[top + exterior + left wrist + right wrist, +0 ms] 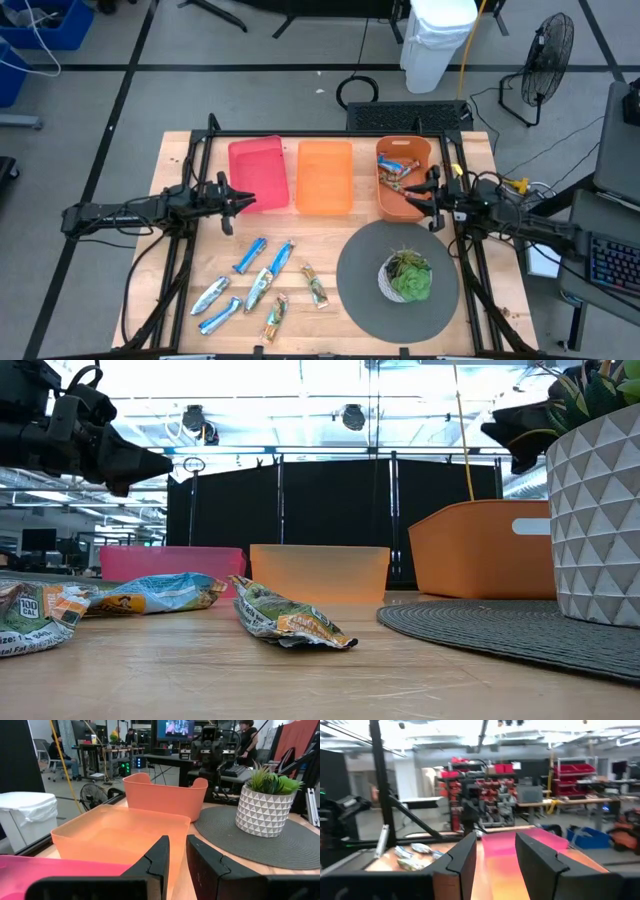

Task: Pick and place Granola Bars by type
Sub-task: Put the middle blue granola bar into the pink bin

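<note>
Loose granola bars lie at lower left of the high view, more in the orange bin at upper right. Left gripper slightly parted, right gripper open; both empty. Light, crinkly, slippery foil: pinch mid-length across the width.

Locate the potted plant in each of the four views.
High view: potted plant on the round grey mat, lower right.
Low view: its white pot at the right edge.
Left wrist view: right of centre.
Right wrist view: not in it.
Shared landmark: the deep orange bin.
</note>
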